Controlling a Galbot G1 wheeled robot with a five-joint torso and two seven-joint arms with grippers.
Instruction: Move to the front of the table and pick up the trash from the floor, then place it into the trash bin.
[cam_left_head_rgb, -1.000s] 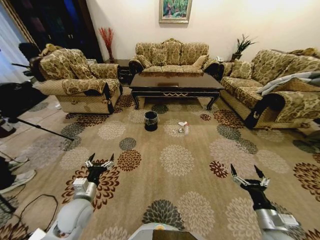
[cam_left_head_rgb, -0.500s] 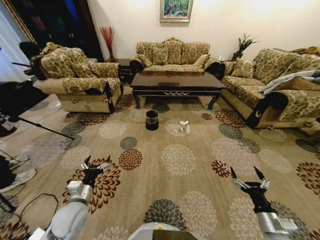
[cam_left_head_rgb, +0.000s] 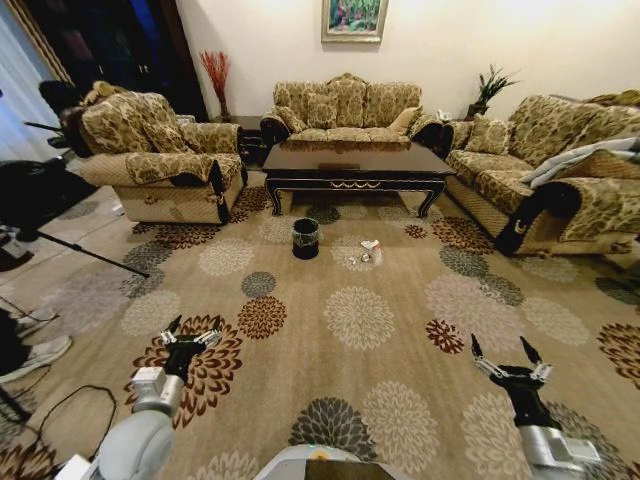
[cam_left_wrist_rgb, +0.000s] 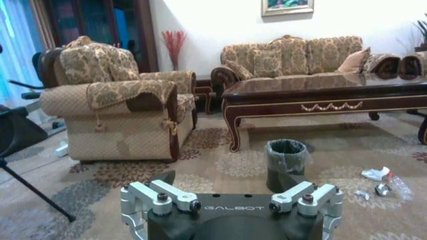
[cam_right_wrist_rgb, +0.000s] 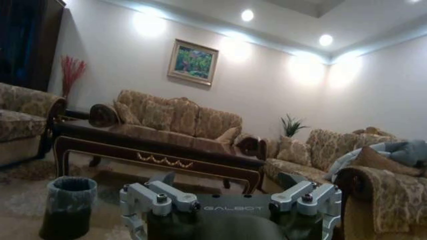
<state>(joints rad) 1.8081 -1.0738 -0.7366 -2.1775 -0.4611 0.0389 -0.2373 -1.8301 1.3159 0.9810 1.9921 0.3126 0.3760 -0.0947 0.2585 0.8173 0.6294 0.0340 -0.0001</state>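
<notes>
The dark glossy table (cam_left_head_rgb: 350, 165) stands far ahead on the flower-patterned floor (cam_left_head_rgb: 355, 318). In front of it sits the small black trash bin (cam_left_head_rgb: 305, 238) with a clear liner. The trash (cam_left_head_rgb: 368, 251), a few small white and grey scraps, lies just right of the bin. My left gripper (cam_left_head_rgb: 193, 332) and right gripper (cam_left_head_rgb: 499, 345) hover low in front of me, both open and empty, far from the trash. The left wrist view shows the bin (cam_left_wrist_rgb: 287, 157), the trash (cam_left_wrist_rgb: 380, 176) and the table (cam_left_wrist_rgb: 327, 95) beyond the open left gripper (cam_left_wrist_rgb: 223, 182). The right wrist view shows the bin (cam_right_wrist_rgb: 67, 205) and table (cam_right_wrist_rgb: 153, 145) past the right gripper (cam_right_wrist_rgb: 227, 181).
An armchair (cam_left_head_rgb: 150, 165) stands at the left, a sofa (cam_left_head_rgb: 345, 105) behind the table and a longer sofa (cam_left_head_rgb: 560, 185) at the right. A tripod leg (cam_left_head_rgb: 80, 257), dark gear and cables (cam_left_head_rgb: 60, 410) lie at the left edge. Open carpet stretches between me and the bin.
The whole head picture has shifted a little, so the camera has moved. Both grippers sit slightly lower in the picture and stay open. Bin and trash lie as before.
</notes>
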